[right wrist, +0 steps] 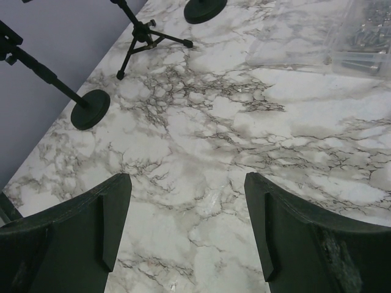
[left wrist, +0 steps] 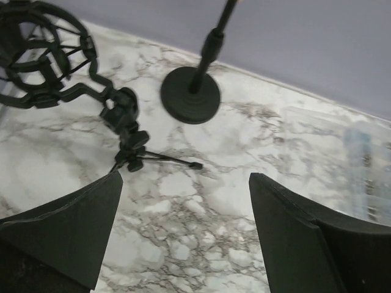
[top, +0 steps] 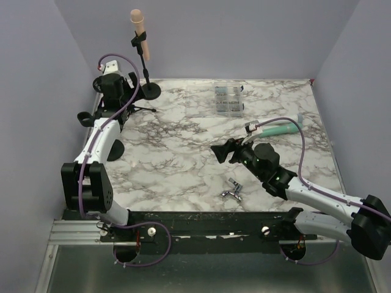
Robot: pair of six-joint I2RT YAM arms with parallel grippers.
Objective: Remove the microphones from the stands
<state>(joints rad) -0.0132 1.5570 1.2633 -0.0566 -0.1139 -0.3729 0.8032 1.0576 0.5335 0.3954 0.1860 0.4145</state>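
**A:** Where is the microphone?

**B:** At the far left of the table. It sits in the clip at the top of the stand, pale head upward. The stand's round base rests on the marble close to the back wall.

**A:** Do you hold it?

**B:** No. My left gripper is just left of that base, well below the microphone. Its jaws are spread wide with only marble between them.

**A:** And your other side?

**B:** My right gripper is out over the middle right of the table. It is also released and grasps nothing.

**A:** What else is around?

**B:** A black shock mount on a small tripod stands just left of the stand's base. A clear box lies far centre. A teal cylinder with a pale end lies just beyond my right gripper. A small metal piece lies near centre.
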